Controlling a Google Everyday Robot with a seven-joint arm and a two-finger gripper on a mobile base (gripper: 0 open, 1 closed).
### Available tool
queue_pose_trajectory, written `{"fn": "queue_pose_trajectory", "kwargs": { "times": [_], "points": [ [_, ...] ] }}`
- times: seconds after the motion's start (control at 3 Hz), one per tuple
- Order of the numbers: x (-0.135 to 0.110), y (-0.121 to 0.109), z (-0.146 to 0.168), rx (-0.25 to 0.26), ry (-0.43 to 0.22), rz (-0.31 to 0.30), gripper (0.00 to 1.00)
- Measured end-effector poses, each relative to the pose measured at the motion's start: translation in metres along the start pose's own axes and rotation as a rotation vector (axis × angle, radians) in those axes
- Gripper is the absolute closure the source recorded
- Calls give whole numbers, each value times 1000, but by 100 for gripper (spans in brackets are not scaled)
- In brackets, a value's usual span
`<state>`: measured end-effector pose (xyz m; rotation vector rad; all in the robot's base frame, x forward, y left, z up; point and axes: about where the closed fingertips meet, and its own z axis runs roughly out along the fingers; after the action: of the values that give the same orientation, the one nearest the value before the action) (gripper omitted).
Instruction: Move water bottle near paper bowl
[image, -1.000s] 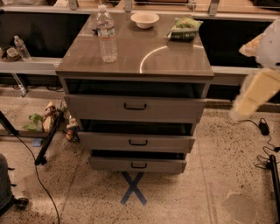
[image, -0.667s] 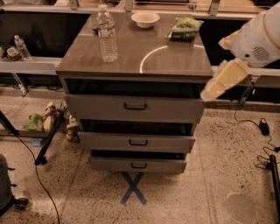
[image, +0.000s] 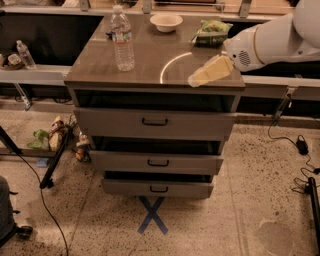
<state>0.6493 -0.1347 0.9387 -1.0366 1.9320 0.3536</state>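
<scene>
The water bottle (image: 122, 39) stands upright on the left part of the grey cabinet top (image: 150, 65). It is tall, clear and ribbed, with a white cap. The paper bowl (image: 166, 21) is small, white and round and sits at the back middle of the top. My gripper (image: 200, 78) has pale yellow fingers and reaches in from the right on a white arm. It hovers over the front right part of the top, well to the right of the bottle and apart from it. It holds nothing that I can see.
A green-and-white snack bag (image: 212, 29) lies at the back right of the top. The cabinet's three drawers (image: 155, 121) stand partly open. A smaller clear bottle (image: 25, 54) stands on the ledge at far left. Cables and a blue X (image: 152, 215) are on the floor.
My arm has swung in from the right edge, and the gripper now sits over the cabinet top's front right. The bottle and bowl have not moved.
</scene>
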Motion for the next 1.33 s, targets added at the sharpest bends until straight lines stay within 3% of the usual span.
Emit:
{"fn": "queue_pose_trajectory", "kwargs": {
  "times": [0.33,1.0,1.33],
  "points": [
    [-5,-6,4,26,-23,8,0],
    [-4,-4,55,40,-107,118,0],
    [-9,-9,79,78,-157,161,0]
  ]
}}
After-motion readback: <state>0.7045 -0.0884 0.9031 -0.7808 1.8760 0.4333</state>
